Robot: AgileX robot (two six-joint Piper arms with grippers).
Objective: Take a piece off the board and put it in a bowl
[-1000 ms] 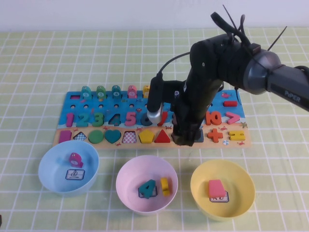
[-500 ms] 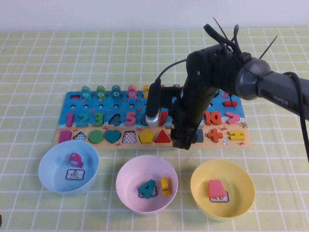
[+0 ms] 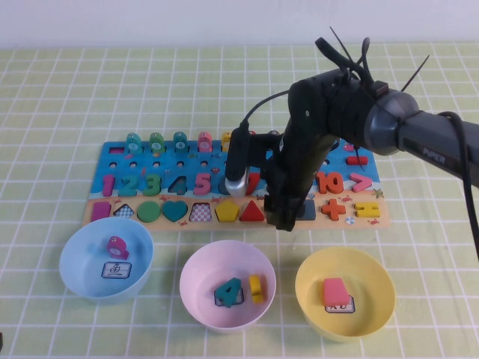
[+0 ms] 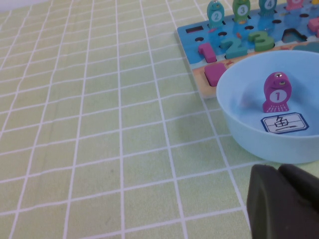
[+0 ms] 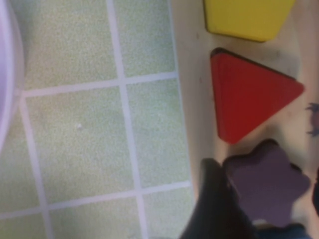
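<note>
My right gripper stands on the front row of the blue and tan board, just right of the red triangle. In the right wrist view the dull purple star lies between the fingers, with the jaws closed in on it; the triangle is beside it. The arm hides the star in the high view. The yellow bowl sits in front of the board at the right, holding a pink trapezoid. My left gripper is shut and empty, raised beside the light blue bowl.
A pink bowl with a teal 4 and a yellow piece sits in the front middle. The light blue bowl with a purple fish piece is at the front left. A yellow pentagon lies just left of the triangle.
The right arm has come down a little and shifted slightly left onto the board's front row. In the last half second it has barely moved. The bowls are unchanged.
</note>
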